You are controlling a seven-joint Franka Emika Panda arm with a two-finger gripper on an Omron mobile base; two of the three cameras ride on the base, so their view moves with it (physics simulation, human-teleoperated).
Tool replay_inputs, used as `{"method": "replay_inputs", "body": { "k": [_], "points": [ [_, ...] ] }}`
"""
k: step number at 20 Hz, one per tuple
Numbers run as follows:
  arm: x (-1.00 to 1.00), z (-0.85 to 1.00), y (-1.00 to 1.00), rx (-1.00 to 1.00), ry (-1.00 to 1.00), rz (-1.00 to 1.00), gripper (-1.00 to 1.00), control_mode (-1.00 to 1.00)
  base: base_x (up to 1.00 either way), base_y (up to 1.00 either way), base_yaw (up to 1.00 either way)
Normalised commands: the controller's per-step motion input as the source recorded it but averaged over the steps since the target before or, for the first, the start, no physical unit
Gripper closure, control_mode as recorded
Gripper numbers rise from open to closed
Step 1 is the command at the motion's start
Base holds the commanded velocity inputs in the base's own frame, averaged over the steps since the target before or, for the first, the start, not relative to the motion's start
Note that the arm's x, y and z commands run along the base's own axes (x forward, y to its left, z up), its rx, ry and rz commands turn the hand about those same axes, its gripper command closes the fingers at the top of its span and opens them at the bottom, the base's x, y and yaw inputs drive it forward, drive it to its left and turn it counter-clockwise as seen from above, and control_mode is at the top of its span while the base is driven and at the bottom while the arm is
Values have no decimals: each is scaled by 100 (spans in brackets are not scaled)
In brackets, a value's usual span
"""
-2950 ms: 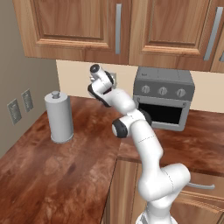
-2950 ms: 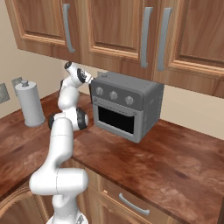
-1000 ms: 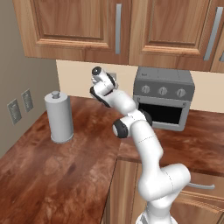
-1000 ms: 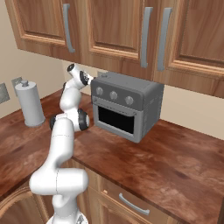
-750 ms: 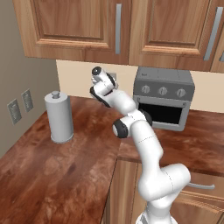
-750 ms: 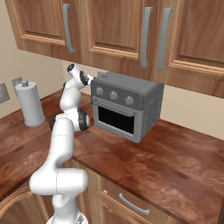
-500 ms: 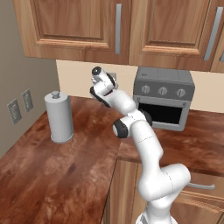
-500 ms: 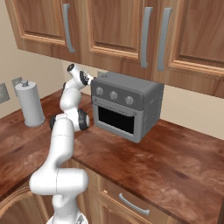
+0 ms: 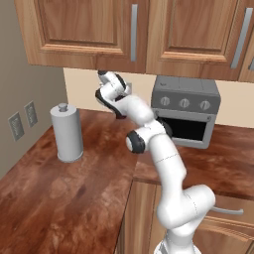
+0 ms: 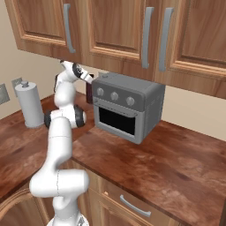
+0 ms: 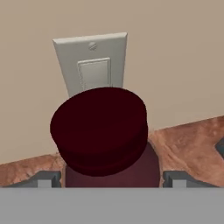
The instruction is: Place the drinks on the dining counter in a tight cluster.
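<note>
- Reddish-brown glossy worktop was seen running under wooden wall cabinets, with a grey toaster oven at the back and a grey paper-towel roll cylinder standing well to the left of it.
- A dark maroon bottle with a broad round cap was found standing at the back of this worktop, against the beige wall, just in front of a white switch plate; it was judged to be one of the drinks, not yet on the dining counter.
- The white arm's two-finger gripper was held high at the wall, beside the oven's left side, looking down on the cap.
- Its fingertips were seen spread wide, one on each side of the bottle's body; whether the bottle was actually gripped could not be told.
- That straddling position was judged to be meant for a grasp around the body below the cap.
</note>
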Motion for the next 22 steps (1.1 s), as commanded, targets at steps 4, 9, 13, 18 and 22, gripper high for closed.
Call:
{"method": "replay_inputs", "body": {
  "k": [4,9,13,18,22],
  "points": [
    [-64,0,0,1,-10,6,100,-100,0,0,0],
    [-37,-4,0,0,-10,4,100,-100,0,0,0],
    [-14,-19,0,0,-13,2,100,-100,0,0,0],
    [-4,-24,0,0,-19,1,100,-100,0,0,0],
    [-54,23,0,0,-18,1,100,-100,0,0,0]
  ]
}}
